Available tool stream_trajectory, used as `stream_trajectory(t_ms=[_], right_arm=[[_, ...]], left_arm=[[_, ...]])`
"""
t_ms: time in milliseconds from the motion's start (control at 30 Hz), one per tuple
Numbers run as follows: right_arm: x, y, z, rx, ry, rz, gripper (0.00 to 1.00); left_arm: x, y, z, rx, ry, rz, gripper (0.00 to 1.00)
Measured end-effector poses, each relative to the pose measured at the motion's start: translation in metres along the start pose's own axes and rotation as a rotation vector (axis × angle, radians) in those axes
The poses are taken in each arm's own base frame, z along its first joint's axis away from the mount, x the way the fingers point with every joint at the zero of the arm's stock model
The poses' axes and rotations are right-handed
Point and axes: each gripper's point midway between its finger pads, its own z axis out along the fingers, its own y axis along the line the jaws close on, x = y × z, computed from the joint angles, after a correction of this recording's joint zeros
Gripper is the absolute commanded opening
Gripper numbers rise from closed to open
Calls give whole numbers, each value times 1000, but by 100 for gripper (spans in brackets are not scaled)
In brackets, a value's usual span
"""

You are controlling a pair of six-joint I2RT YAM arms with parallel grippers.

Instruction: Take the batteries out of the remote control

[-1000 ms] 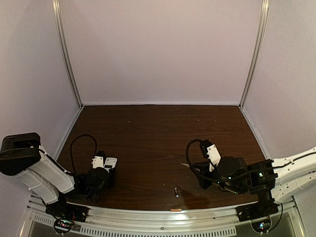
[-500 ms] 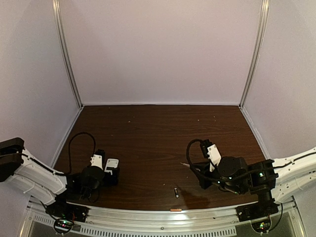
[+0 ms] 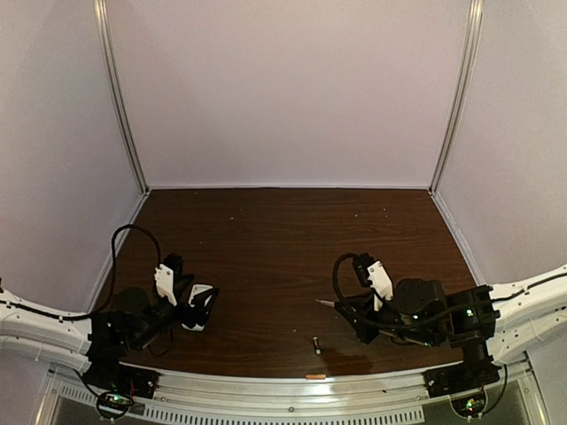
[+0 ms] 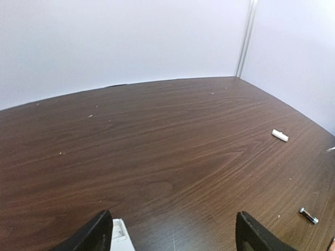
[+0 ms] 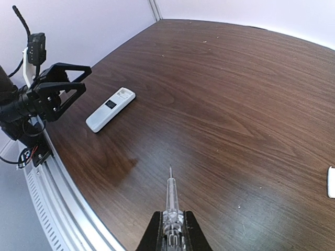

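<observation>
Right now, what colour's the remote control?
The remote control is white, one small dark patch; clearest in right wrist.

White remote control (image 5: pixel 110 109) lies flat at left; dark battery (image 3: pixel 315 345) and orange battery (image 3: pixel 314 376) lie loose at front.

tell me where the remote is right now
In the right wrist view the remote lies flat on the left side of the table near its front edge, right by the open left tool.
</observation>
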Motion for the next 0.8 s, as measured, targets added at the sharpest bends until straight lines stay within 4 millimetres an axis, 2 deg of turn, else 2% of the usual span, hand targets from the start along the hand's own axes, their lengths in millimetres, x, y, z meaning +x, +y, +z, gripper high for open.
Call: stream_trajectory(t_ms=[167, 367, 533, 800], right_arm=[[2, 7, 4, -83, 48, 16, 0], [0, 21, 11, -217, 91, 51, 0], [17, 40, 17, -322, 171, 44, 0], [40, 61, 28, -418, 276, 37, 0]], left_arm=[[-10, -29, -2, 155, -35, 111, 73], [0, -66, -4, 348, -38, 257, 68], [14, -100, -9, 515, -27, 380, 66], [24, -154, -16, 721, -33, 494, 62]])
